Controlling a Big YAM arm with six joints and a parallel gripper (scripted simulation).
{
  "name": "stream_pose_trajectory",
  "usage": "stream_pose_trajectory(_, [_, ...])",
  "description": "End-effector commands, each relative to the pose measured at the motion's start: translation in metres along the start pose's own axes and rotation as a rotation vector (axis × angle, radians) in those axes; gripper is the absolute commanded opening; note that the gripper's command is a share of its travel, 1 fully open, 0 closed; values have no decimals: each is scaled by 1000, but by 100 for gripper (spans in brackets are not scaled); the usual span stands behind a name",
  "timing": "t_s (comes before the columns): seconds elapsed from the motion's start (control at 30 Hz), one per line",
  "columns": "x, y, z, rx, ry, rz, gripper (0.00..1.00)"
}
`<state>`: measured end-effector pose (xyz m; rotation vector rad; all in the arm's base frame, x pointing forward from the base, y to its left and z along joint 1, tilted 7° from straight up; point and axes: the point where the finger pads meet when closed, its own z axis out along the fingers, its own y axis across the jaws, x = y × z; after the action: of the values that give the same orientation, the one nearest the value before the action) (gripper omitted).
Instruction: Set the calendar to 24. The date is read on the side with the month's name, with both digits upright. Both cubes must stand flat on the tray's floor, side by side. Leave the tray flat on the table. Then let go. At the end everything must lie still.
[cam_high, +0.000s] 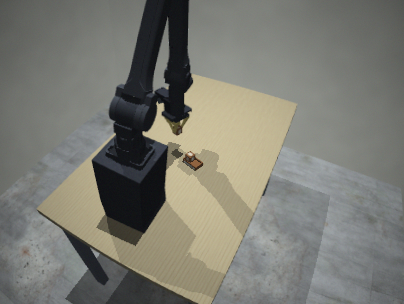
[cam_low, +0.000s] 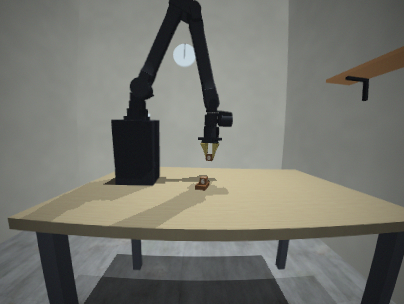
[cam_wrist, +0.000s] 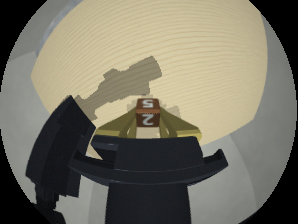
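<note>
1. A small brown tray (cam_high: 195, 162) (cam_low: 201, 187) rests on the tabletop (cam_high: 240, 130) (cam_low: 300, 205) (cam_wrist: 215, 55), to the right of the black pedestal (cam_high: 112, 187) (cam_low: 117, 150) in the exterior view.
2. The tray carries one cube (cam_high: 190, 156) (cam_low: 203, 181). In the top view it occupies the far left part of the tray, leaving brown floor bare toward the near right. Its digit is too small to read, and whether it stands fully flat cannot be told.
3. The second cube, the brown block (cam_high: 178, 130) (cam_low: 209, 157) (cam_wrist: 148, 113), is outside the tray, held in the air above the tabletop. In the top view it appears on the far left side of the tray.
4. The yellow jaws (cam_high: 178, 131) (cam_low: 209, 157) are clamped on this brown block, one finger on either side of it. They point down and touch neither the tray nor the tabletop.
5. In the wrist view, two neighbouring faces of the held block show pale digits, a 5 and a 2.
6. So the tray contains a single cube, and the pair is not side by side. The month's name cannot be made out, nor can the date.
</note>
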<state>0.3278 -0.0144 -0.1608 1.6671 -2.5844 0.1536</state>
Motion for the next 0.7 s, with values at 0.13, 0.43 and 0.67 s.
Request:
stream_pose_trajectory(0.13, [101, -9, -15, 27, -7, -3, 25])
stream_pose_trajectory(0.43, [106, 4, -7, -8, -2, -31, 25])
stream_pose_trajectory(0.67, [110, -3, -12, 11, -1, -18, 25])
